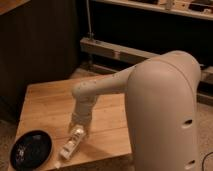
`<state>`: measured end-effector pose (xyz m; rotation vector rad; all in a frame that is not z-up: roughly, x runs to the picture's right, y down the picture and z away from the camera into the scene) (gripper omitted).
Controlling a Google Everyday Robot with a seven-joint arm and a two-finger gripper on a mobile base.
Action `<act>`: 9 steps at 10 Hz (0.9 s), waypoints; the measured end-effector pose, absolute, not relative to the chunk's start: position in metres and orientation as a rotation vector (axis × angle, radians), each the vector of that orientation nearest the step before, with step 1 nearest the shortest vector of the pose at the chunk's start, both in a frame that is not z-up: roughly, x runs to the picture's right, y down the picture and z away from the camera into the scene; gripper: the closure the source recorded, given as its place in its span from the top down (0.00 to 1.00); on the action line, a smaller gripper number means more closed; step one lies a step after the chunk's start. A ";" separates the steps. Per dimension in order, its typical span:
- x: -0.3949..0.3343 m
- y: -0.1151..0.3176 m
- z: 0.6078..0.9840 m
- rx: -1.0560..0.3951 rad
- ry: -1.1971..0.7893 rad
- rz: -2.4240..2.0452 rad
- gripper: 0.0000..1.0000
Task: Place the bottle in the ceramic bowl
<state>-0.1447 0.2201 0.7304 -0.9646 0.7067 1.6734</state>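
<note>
1. Bottle (pixel 69 146) first: you see it lying on its side near the front edge of the bench (pixel 45 102). It is slanted, with its lower end toward the front and its upper end toward the arm.
2. Your jaws sit right at the bottle's upper end, low over the bench. From this view you cannot tell how wide they stand or whether they have hold of the bottle.
3. The ceramic bowl (pixel 30 150) rests upright at the bench's front corner on the left of the view. It is near the bottle but not touching it, with a strip of bare wood between them.
4. The pale arm (pixel 102 86) comes in from the right, crosses the middle of the bench and bends down to the jaws.
5. The robot's large rounded body (pixel 167 110) fills the right side of your view and hides the bench's right edge.
6. Behind the bench you have a dark panel (pixel 40 40) on the left and a long low beam (pixel 120 50) further back.
</note>
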 end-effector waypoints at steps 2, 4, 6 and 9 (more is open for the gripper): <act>-0.148 0.226 0.738 -0.971 0.711 1.675 0.65; -0.149 0.226 0.745 -0.976 0.715 1.685 0.65; -0.152 0.226 0.750 -0.974 0.718 1.687 0.65; -0.154 0.230 0.761 -0.944 0.750 1.694 0.65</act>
